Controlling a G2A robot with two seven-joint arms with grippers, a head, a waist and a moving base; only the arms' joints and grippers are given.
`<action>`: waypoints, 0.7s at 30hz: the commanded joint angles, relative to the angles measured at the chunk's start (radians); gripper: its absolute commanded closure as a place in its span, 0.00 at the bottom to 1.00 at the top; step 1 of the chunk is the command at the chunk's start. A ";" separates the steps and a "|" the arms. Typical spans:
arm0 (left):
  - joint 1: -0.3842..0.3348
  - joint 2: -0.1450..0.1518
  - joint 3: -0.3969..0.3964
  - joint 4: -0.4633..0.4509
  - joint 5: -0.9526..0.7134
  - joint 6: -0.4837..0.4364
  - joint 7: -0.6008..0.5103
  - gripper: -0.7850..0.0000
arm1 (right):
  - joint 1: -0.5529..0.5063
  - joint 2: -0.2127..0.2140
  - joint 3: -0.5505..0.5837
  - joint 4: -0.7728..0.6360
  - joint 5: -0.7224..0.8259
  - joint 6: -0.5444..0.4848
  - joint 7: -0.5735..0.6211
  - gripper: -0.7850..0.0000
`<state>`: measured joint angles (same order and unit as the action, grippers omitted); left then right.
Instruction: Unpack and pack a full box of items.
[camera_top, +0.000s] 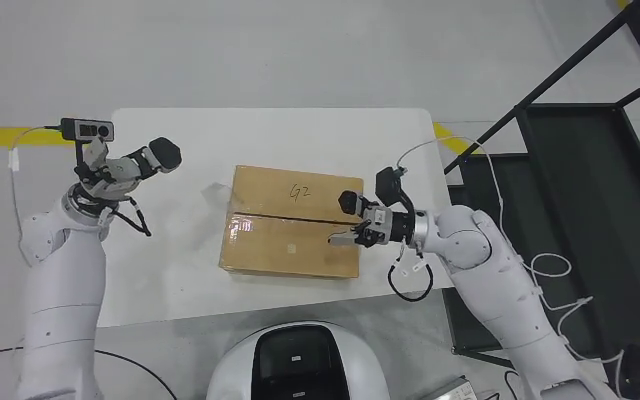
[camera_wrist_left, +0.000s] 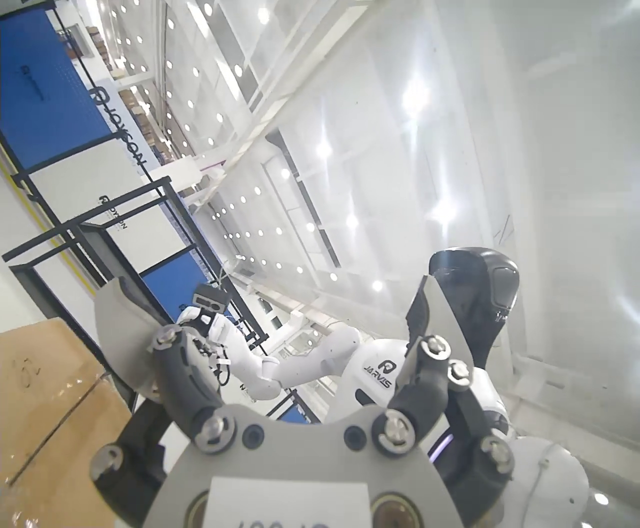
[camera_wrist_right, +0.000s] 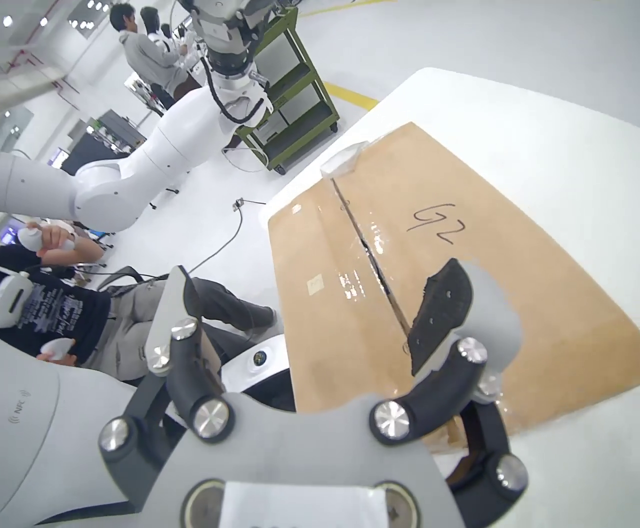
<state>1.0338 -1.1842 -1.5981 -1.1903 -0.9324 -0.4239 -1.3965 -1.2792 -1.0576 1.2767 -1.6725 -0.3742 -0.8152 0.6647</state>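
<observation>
Our right gripper (camera_wrist_right: 312, 280), fingers (camera_wrist_right: 442, 305) apart, sits at the taped seam (camera_top: 285, 216) of the box (camera_top: 290, 245), our left gripper (camera_wrist_left: 272, 295) likewise spread, so we should draw one finger straight along it.

On my feed there's just a white table (camera_top: 170, 260) with one brown cardboard box (camera_top: 293, 222) sitting flat on it, roughly mid-table and turned a touch off square. The flaps are down, glossy tape (camera_wrist_right: 350, 277) runs along the centre seam, and there's a marker scribble (camera_top: 300, 190) on top. White tabletop shows on every side of the box.
</observation>
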 joint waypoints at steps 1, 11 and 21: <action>0.028 0.007 -0.031 0.013 0.001 0.012 -0.011 0.00 | 0.007 -0.003 -0.015 -0.027 -0.091 0.018 -0.019 0.00; 0.134 0.030 -0.147 0.006 -0.017 0.035 -0.035 0.00 | 0.062 -0.026 -0.129 -0.097 -0.449 0.227 -0.129 0.00; 0.144 0.031 -0.158 0.007 -0.021 0.028 -0.028 0.00 | 0.074 -0.028 -0.149 -0.100 -0.521 0.225 -0.163 0.00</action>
<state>1.1778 -1.1532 -1.7562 -1.1837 -0.9529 -0.3957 -1.4244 -1.2050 -1.0860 1.1279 -1.7723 -0.8952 -0.5899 0.5015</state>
